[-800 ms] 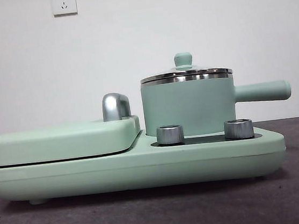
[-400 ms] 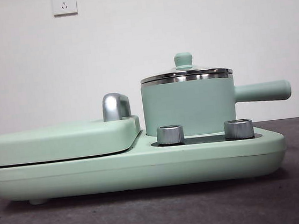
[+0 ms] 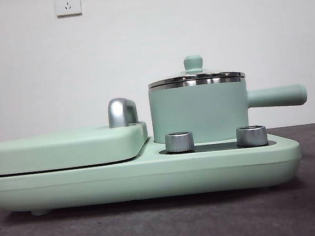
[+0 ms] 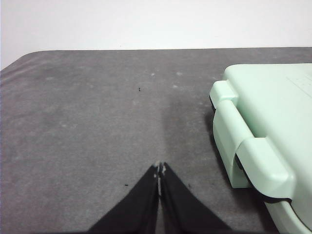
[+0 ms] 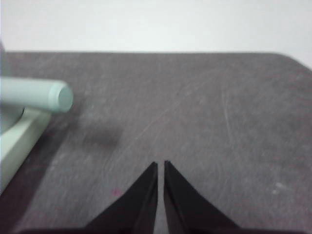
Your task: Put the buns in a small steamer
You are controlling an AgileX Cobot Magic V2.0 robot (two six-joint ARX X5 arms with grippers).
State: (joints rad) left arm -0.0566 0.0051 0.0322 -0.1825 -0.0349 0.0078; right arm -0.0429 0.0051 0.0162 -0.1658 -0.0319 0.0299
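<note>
While both arms wait off to the sides, no step of the task has visibly begun: the mint-green cylindrical steamer pot with a steel rim stands on the right half of the pale green cooker base, and its glass lid with a green knob is seated on the rim. The buns appear in none of the three views, so their location cannot be stated.

The left gripper hangs over bare grey table, jaws pressed together and holding nothing, just beside the hinged end of the flat mint-green griddle cover. The right gripper hangs over the table near the free end of the pot's long straight handle; its jaws are drawn nearly together with only a thin slit between them, also holding nothing.

The next move probably calls for lifting the lid by its knob, which requires one gripper to spread its jaws first and descend from above.

Open table lies on both outer sides of the cooker. Obstructions to clear are the projecting handle, the chrome griddle handle beside the pot, and the two steel dials in front of it.
</note>
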